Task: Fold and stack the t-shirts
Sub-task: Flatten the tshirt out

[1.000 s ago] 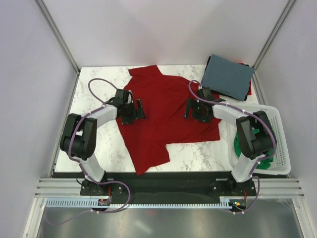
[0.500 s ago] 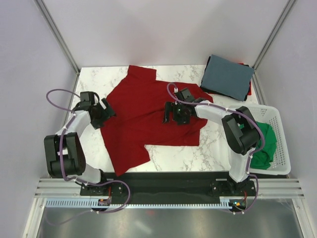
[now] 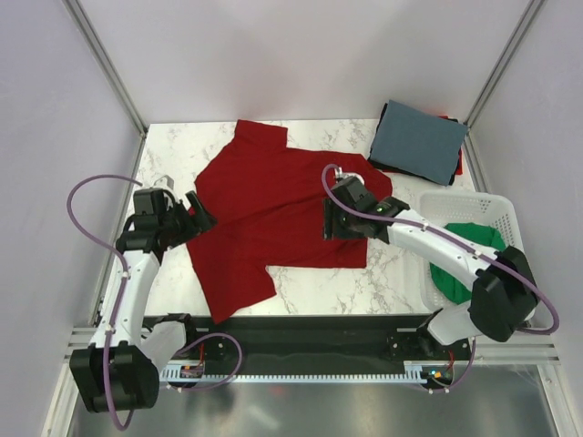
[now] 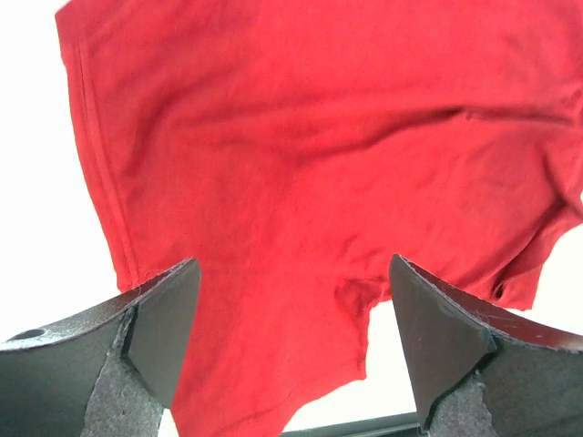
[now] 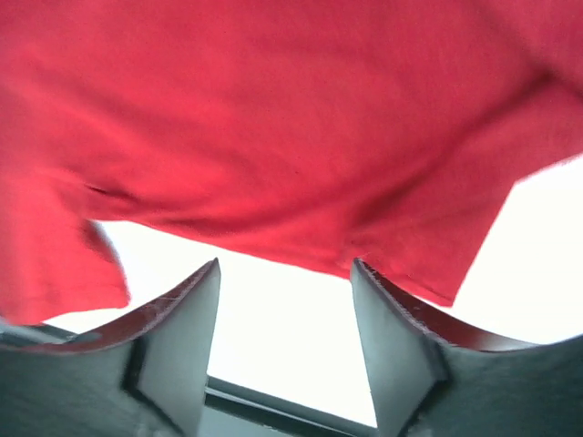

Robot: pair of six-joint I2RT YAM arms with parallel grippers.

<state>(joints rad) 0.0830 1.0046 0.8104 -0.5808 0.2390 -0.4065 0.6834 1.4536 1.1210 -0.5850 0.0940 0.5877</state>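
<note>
Red t-shirt (image 3: 273, 214) lay spread but askew on the marble table (image 3: 178, 159). The left gripper (image 3: 193, 221) at its left edge and the right gripper (image 3: 333, 223) over its right side both had jaws apart and empty. Straightening seemed in hand; next, each would need to pinch an edge for the first fold.

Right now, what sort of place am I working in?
Probably a lab test cell set up for laundry folding, not a home: a marble-look table boxed in by plain walls, with a red t-shirt spread out, a folded stack and a white basket alongside.
</note>
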